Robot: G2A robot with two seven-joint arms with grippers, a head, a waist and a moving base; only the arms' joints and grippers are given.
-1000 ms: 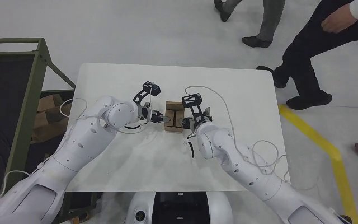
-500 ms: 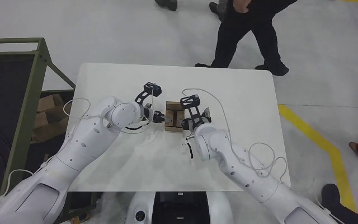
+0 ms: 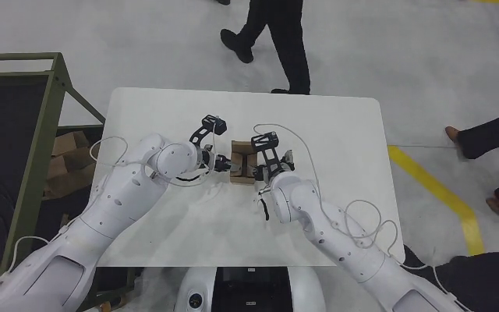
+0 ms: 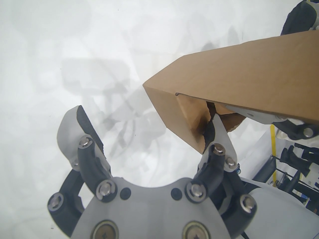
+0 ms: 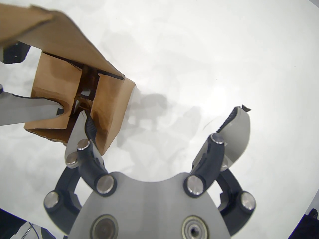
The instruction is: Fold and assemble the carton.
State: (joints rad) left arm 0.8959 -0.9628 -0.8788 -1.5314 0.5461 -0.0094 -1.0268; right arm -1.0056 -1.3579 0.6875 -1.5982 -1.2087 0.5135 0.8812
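Fig.: carton (image 3: 242, 160) at mid-worktop (image 3: 156, 117), long axis apparently near-to-far | left end effector (image 3: 221, 162) just left of it, spread, straddling its left wall | right end effector (image 3: 265, 161) just right, spread, straddling its right wall | I judge both equally near.

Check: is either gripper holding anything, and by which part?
Nothing is clamped. The left gripper and right gripper are both open; each has one finger inside the open end of the carton, the other clear of it.
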